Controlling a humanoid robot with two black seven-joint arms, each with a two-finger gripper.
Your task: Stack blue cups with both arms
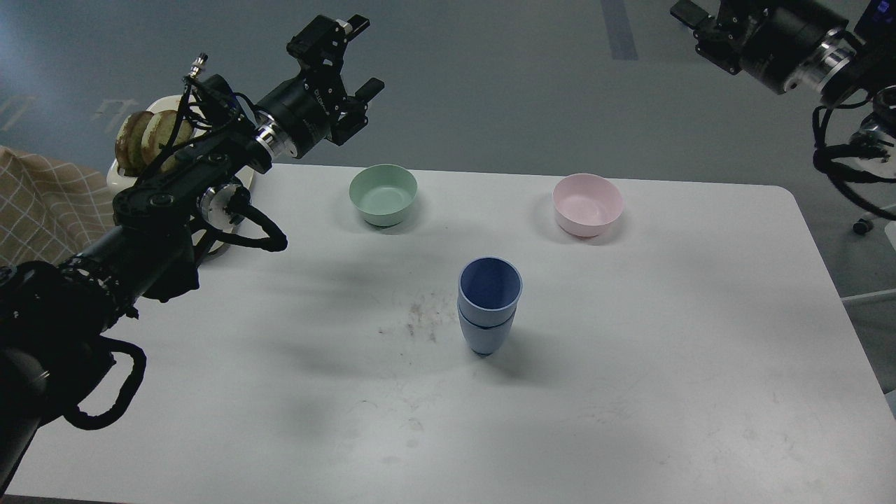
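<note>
The blue cups [489,304] stand upright and nested mid-tabletop [630,392], nearer than both raised arms: the empty, spread-fingered left hand [360,57] far-left, the right hand [689,14] far-right, its state unclear.

The two cups [488,308] stand nested at the centre of the desk [630,392]. Behind them sit two bowls: one [383,194] toward the upper left of the frame, the other [587,204] toward the upper right.

Left tool [362,56] raised, jaws apart, right tool [689,14] seemingly cropped
</note>
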